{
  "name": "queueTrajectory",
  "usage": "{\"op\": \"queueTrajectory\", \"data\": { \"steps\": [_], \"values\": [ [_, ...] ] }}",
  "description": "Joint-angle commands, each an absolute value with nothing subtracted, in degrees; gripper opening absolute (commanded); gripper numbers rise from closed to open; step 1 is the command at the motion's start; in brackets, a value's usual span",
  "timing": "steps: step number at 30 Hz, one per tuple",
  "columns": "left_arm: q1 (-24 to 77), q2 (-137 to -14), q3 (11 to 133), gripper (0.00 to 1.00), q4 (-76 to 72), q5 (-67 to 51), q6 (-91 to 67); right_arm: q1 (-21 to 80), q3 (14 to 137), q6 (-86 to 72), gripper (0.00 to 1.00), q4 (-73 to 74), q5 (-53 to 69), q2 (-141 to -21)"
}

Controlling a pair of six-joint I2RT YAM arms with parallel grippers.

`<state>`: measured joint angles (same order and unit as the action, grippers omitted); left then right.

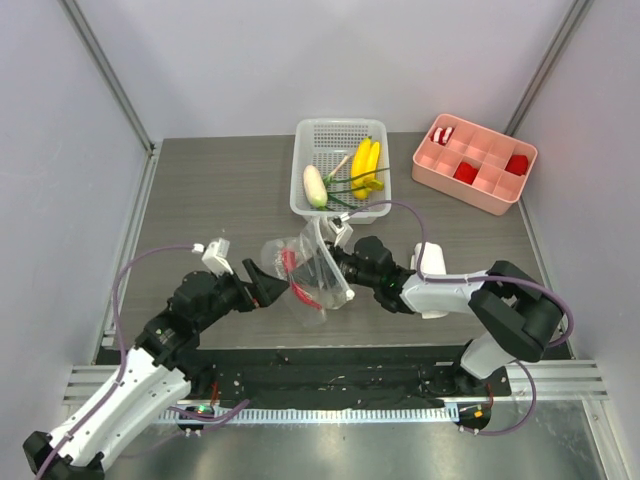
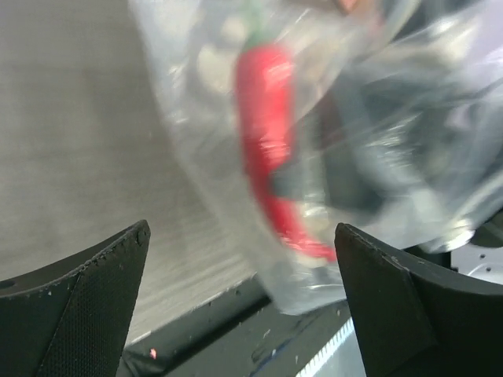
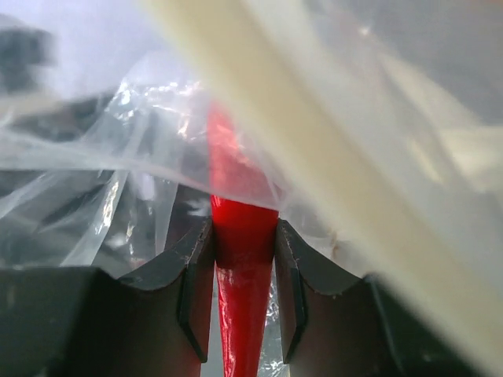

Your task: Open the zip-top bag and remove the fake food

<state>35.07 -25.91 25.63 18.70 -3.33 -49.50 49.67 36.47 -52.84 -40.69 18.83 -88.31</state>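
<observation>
Seen from above, two robot arms reach inward across a dark grey wood-grain table (image 1: 200,200) and meet near its middle, with a clear zip-top bag printed with white dots (image 1: 318,272) standing crumpled between them. Whether the bag's lower edge touches the table cannot be told. Inside the bag is a long red plastic chili (image 1: 292,265). The right gripper (image 1: 338,262) reaches into the bag through its open right end. In its wrist view its two dark fingers are pressed together on the narrow part of the chili (image 3: 244,236), with folds of the bag (image 3: 141,157) bunched above them and a pale, blurred strip running diagonally close to the camera. The left gripper (image 1: 272,288) is at the bag's left side. Its wrist view shows its black fingers (image 2: 94,298) spread wide with nothing between them, and the bag (image 2: 377,157) with the chili (image 2: 267,133) hanging just ahead. Behind the bag, a white plastic mesh basket (image 1: 300,190) holds a white oblong toy radish (image 1: 315,186), a yellow toy banana bunch (image 1: 367,165) and thin green stems (image 1: 345,190). At the far right a pink compartment tray (image 1: 430,165) holds red blocks (image 1: 466,172).
</observation>
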Motion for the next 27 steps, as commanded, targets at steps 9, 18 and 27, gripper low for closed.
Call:
{"op": "queueTrajectory", "data": {
  "steps": [9, 18, 27],
  "values": [
    [34.19, -16.26, 17.49, 0.9, 1.32, -16.87, -54.58, 43.94, 36.29, -72.33, 0.01, -57.13, 27.16, -87.8],
    [34.19, -19.68, 18.28, 1.0, 4.67, -11.86, -54.14, 43.77, 37.79, -77.25, 0.01, -61.87, 29.27, -91.58],
    [32.87, -27.24, 15.91, 0.83, -8.6, -15.65, -57.39, 43.68, 35.33, -78.4, 0.01, -63.81, 31.82, -90.09]
  ]
}}
